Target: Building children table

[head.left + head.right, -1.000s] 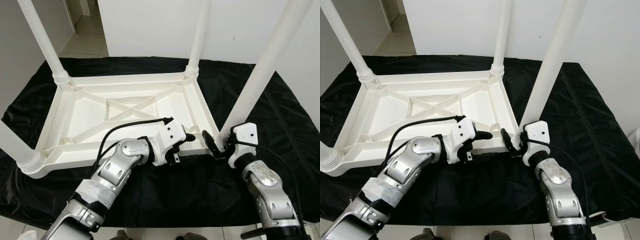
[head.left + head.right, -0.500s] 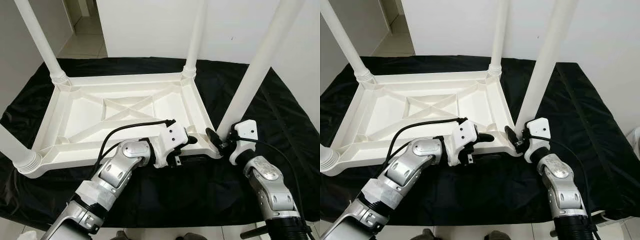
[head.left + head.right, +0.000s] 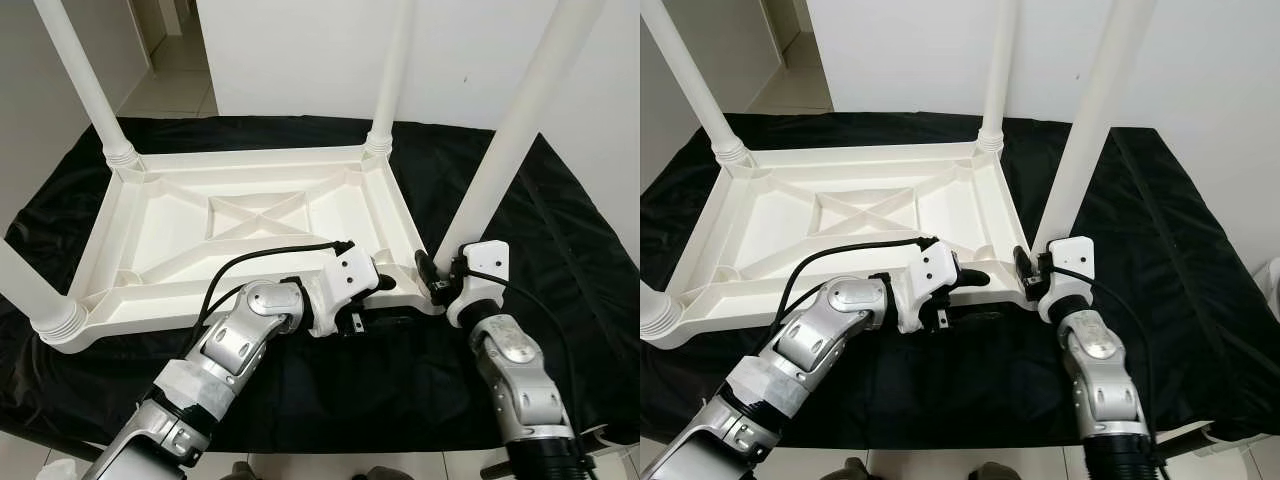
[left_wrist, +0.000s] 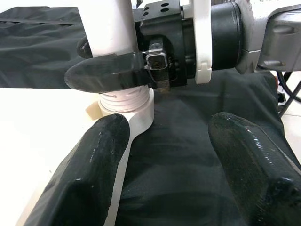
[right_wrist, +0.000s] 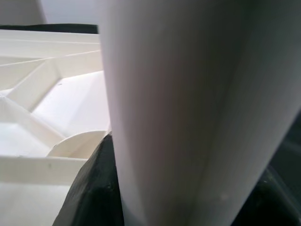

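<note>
Where the near right leg [image 3: 510, 140] runs up past the top of the head views, its upper end is cut off, as are the ends of the other three legs; the near left leg [image 3: 25, 290] shows little more than its ribbed collar at the frame edge. The tabletop [image 3: 250, 215] lies upside down on a black cloth [image 3: 560, 230], ribs and cross-brace facing up, with a leg standing at each corner.

The right gripper [image 3: 437, 277] is clamped on the base of the near right leg, just above its socket; in the left wrist view one black finger [image 4: 108, 75] lies across the white tube above the threaded collar, and the right wrist view is so close that the leg is a pale blur with dark finger edges below it. The left gripper [image 3: 378, 287] rests at the tabletop's near rim beside that corner, its fingers [image 4: 94, 174] spread apart and holding nothing.

Compared with a second ago, the right gripper has stayed around the leg, shifting and turning a little, and the left gripper has shifted little.

Cloth extends beyond the tabletop on all sides, widest to the right; a white wall stands close behind, and tiled floor [image 3: 170, 85] opens at the far left.
</note>
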{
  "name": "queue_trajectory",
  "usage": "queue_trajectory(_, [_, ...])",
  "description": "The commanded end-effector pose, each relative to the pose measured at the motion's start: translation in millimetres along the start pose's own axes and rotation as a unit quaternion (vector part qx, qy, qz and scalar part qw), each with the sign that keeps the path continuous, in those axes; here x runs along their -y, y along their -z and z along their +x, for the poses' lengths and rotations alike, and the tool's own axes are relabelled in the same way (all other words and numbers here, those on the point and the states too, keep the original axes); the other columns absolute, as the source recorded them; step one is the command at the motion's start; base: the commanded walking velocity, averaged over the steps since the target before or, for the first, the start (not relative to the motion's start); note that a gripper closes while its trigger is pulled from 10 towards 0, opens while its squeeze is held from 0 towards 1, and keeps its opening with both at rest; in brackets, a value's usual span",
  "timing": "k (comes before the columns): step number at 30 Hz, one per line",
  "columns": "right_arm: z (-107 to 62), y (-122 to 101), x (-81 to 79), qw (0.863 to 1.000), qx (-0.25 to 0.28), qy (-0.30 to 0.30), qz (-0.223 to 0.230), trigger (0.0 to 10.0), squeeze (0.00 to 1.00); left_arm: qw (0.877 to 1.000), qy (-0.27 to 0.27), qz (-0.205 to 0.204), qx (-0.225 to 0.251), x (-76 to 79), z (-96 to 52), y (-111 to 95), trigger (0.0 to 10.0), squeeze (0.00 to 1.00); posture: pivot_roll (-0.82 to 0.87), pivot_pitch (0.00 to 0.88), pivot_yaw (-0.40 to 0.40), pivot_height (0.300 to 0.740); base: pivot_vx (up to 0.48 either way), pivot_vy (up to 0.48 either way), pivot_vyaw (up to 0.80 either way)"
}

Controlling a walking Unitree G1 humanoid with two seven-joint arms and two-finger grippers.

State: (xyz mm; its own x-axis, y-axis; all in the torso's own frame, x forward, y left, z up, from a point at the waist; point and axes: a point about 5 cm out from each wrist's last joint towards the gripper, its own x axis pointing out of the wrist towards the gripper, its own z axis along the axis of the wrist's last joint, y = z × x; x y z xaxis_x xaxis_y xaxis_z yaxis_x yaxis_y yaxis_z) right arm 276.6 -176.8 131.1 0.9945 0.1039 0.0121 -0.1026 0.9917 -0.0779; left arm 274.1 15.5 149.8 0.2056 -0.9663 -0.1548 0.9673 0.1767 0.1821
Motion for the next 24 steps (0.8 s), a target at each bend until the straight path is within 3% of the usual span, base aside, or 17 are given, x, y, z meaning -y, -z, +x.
queue_trajectory(1, [-3.6,13.1,-1.1,0.998,-0.041,0.035,0.014,10.0,0.0,1.0,0.021,0.007,-0.008,2.1,0.9,1.4,10.0,0.0,-0.08,0.0,0.011,0.74,0.0,0.0,0.0])
queue_trajectory(5, [-7.3,15.3,-10.8,0.993,-0.05,0.1,0.03,10.0,0.0,1.0,0.019,0.007,-0.009,1.8,1.7,1.8,10.0,0.0,-0.08,0.0,0.008,0.74,0.0,0.0,0.0])
queue_trajectory(6, [-10.6,17.6,-19.4,0.985,-0.063,0.155,0.034,10.0,0.0,1.0,0.019,0.007,-0.007,1.2,2.1,1.3,10.0,0.0,-0.08,0.0,0.005,0.74,0.0,0.0,0.0])
queue_trajectory(9, [-11.2,17.0,-22.7,0.982,-0.063,0.173,0.036,10.0,0.0,1.0,0.02,0.006,-0.004,1.2,2.2,0.6,10.0,0.0,-0.07,0.0,0.004,0.74,0.0,0.0,0.0])
queue_trajectory(10, [-11.7,14.4,-27.7,0.976,-0.054,0.203,0.05,10.0,0.0,1.0,0.018,0.007,-0.004,0.7,2.3,0.2,10.0,0.0,-0.07,0.0,0.001,0.74,0.0,0.0,0.0])
queue_trajectory(14, [-9.8,12.6,-34.5,0.975,-0.046,0.203,0.079,10.0,0.0,1.0,0.014,0.009,-0.004,-0.5,2.2,0.2,10.0,0.0,-0.07,0.0,0.001,0.74,0.0,0.0,0.0])
queue_trajectory(23, [-10.8,7.3,-25.2,0.974,-0.023,0.208,0.081,10.0,0.0,1.0,0.015,0.011,-0.004,-1.1,1.9,-0.3,10.0,0.0,-0.07,0.0,0.004,0.74,0.0,0.0,0.0])
queue_trajectory(24, [-11.6,7.3,-23.8,0.974,-0.02,0.208,0.085,10.0,1.0,1.0,0.015,0.011,-0.004,-1.0,1.8,-0.2,10.0,0.0,-0.06,0.0,0.004,0.74,0.0,0.0,0.0])
